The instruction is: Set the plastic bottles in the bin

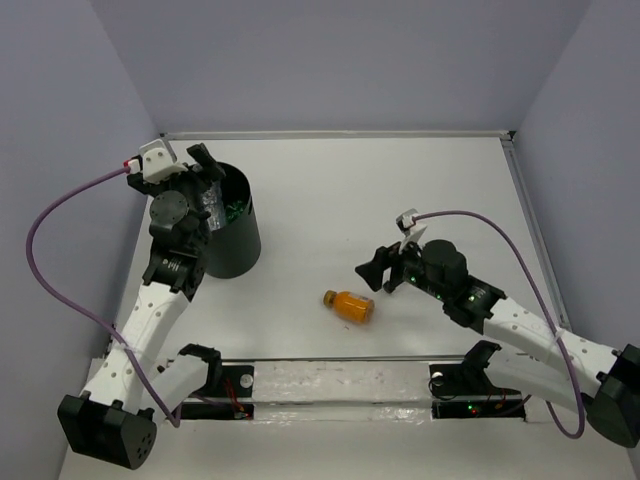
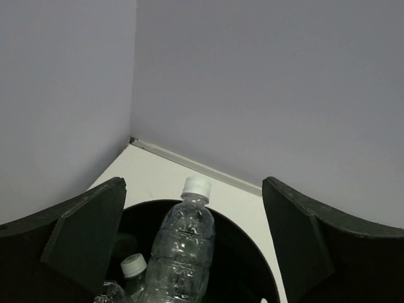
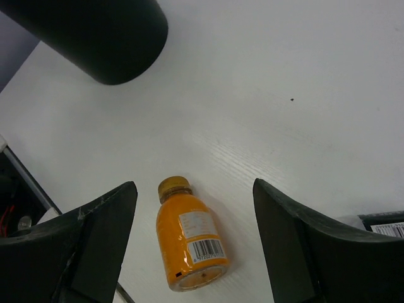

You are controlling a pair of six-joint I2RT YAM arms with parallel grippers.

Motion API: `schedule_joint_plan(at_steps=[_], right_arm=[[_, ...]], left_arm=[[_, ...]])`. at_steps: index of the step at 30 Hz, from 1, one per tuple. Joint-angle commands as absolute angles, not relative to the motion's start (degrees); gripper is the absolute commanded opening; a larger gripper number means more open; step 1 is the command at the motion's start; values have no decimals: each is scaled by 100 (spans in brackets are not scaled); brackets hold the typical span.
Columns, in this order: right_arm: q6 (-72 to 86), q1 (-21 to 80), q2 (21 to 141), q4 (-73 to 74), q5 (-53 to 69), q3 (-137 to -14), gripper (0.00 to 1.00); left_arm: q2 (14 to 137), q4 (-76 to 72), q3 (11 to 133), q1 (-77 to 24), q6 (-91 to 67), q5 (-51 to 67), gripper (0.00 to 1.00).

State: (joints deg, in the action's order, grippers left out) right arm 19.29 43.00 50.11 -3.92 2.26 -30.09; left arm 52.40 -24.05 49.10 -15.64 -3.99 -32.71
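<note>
The black bin stands at the left of the table. My left gripper hovers over its rim, open and empty. In the left wrist view my left gripper frames the bin's inner wall, where a clear unlabelled bottle with a white cap leans upright, untouched. A second white cap shows beside it. An orange bottle lies on its side mid-table. My right gripper is open just right of it. In the right wrist view the orange bottle lies between the spread fingers of my right gripper.
The bin's outer wall shows at the top left of the right wrist view. Purple cables loop off both arms. The arm mounts and a pale strip run along the near edge. Walls close in the left, back and right sides.
</note>
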Motion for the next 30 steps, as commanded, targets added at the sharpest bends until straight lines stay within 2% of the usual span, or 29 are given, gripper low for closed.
schedule_joint_plan(at_steps=[1,3,5,6,7,10,12,13,18,23,27,29,30], right_arm=[[1600,4553,5308,-125,308,-3567,78],[1495,4666,5536,209,308,-3743,74],[1485,4719,5712,325,334,-3937,72],[1485,4720,5739,351,360,-3972,70],[1520,4772,5757,334,369,-3999,65],[1573,4825,5757,194,387,-3990,62],[1591,4825,5774,132,395,-3973,59],[1608,4825,5801,97,413,-3981,59],[1679,4939,5818,70,404,-3990,60],[1679,4939,5722,70,352,-3955,61],[1644,4939,5774,88,290,-3972,61],[1574,4939,5827,272,203,-4086,64],[1504,4939,5905,533,167,-4148,69]], left_arm=[[4984,-1944,5185,-1556,-887,-2585,99],[4887,-1602,5238,-1556,-967,-2418,98],[4913,-1162,5475,-1547,-1054,-2426,91],[4957,-925,5528,-1547,-1098,-2461,85],[5027,-505,5607,-1547,-1160,-2417,68],[5211,644,5931,-1538,-1335,-2006,48],[5360,1096,6046,-1547,-1484,-2003,43],[5405,1386,6082,-1547,-1564,-2065,37],[5642,1818,6117,-1494,-1696,-2547,26],[5862,1977,5959,-1398,-1819,-2408,16],[6142,1916,5652,-1231,-1881,-1971,15],[6257,1863,5616,-1099,-1872,-1802,15],[6371,1837,5616,-1020,-1872,-1610,15]])
